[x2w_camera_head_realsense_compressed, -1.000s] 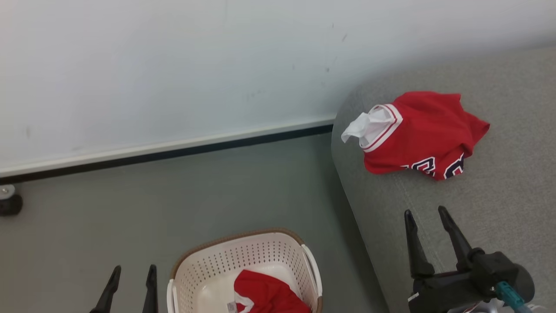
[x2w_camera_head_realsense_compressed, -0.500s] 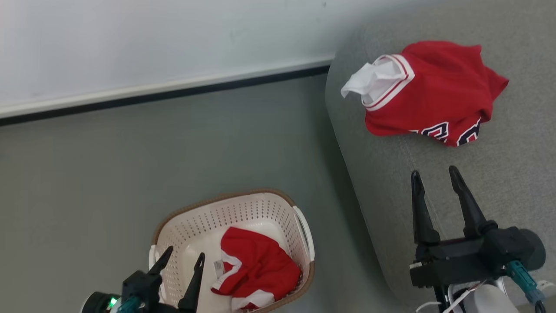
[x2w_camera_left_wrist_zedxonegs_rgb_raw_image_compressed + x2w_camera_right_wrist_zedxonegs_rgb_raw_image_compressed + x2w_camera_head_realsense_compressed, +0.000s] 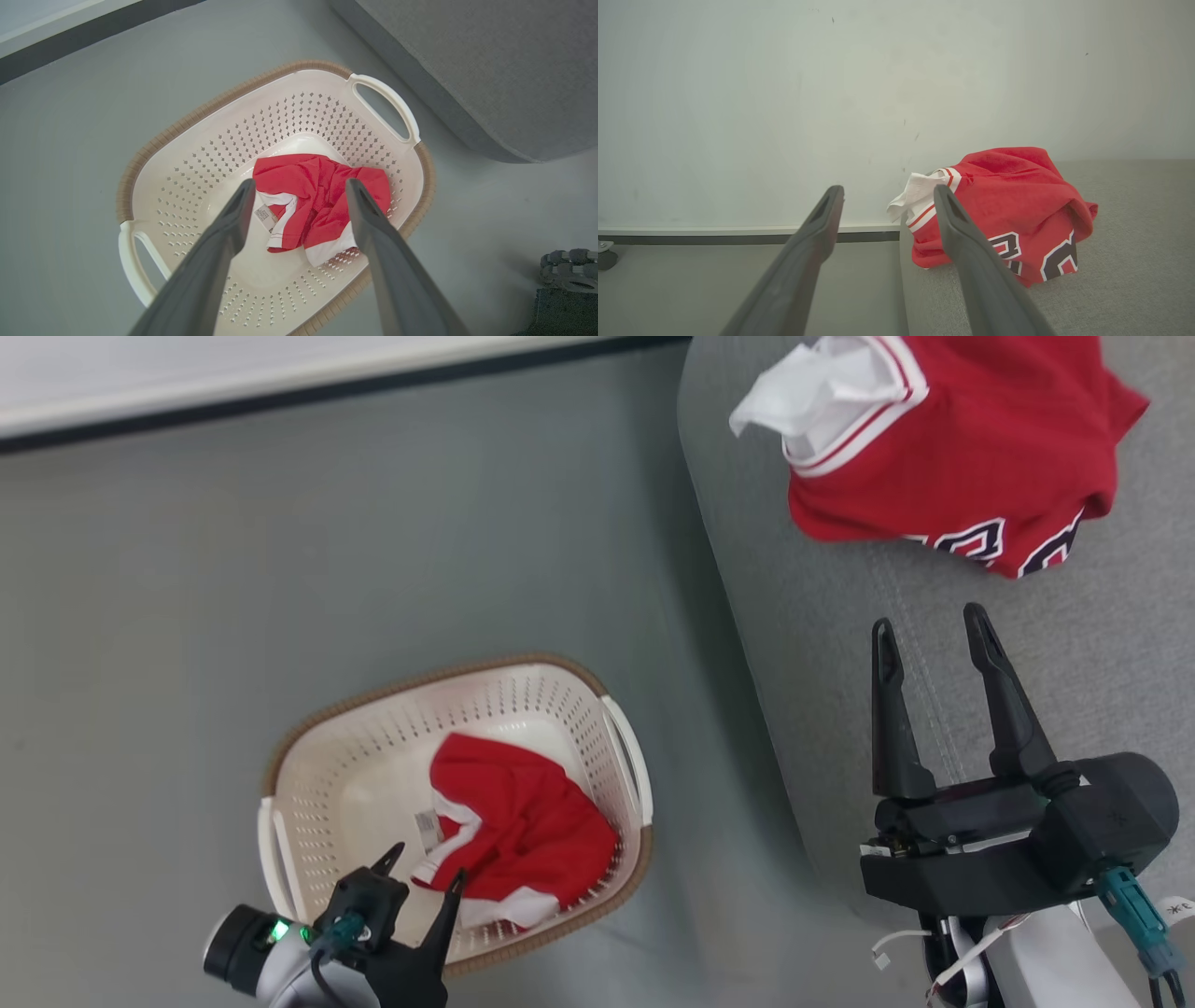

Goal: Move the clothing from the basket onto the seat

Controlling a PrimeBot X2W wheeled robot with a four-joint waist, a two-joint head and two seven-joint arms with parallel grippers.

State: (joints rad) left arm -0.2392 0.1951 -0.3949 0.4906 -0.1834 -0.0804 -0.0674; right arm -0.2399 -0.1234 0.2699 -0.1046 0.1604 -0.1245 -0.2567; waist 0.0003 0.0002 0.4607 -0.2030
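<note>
A crumpled red garment with white trim lies inside the cream basket on the floor. My left gripper hovers open over the basket's near rim, fingers pointing at the garment without touching it. A second red garment with navy letters and a white cuff rests on the grey seat at the upper right. My right gripper stands open and empty over the seat, short of that garment.
The grey floor surrounds the basket. A white wall with a dark baseboard runs along the top. The seat's rounded edge stands just right of the basket. A dark wheeled base sits at the left wrist view's lower right.
The head camera has tilted down, so the whole scene has slid up. My left gripper has come further into view over the basket's near rim. Both grippers stay open.
</note>
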